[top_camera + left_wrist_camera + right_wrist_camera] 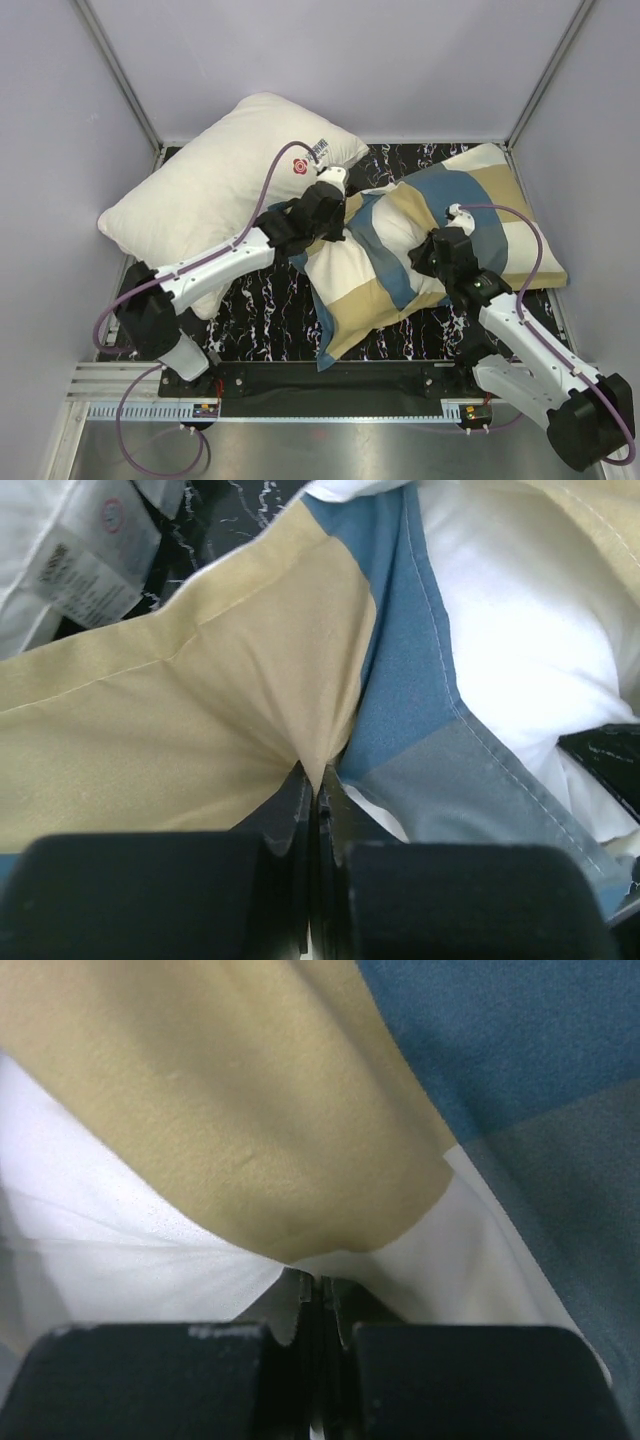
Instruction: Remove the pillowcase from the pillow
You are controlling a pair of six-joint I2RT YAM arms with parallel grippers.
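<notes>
The table (265, 310) had a black top with thin white veins, like marble. In the upper left of the frame a white pillow with a red logo (215, 190) lay on it at a slant, its left corner reaching past the edge of the black top. From the centre to the right lay the pillowcase (365, 285), full and crumpled, in checks of blue, tan and cream, just beside the white pillow.

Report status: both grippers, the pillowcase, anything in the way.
Left gripper shut on pillowcase near its opening. Right gripper shut on pillowcase middle. Pillow mostly inside, showing at the opening. Logo pillow at back left.
</notes>
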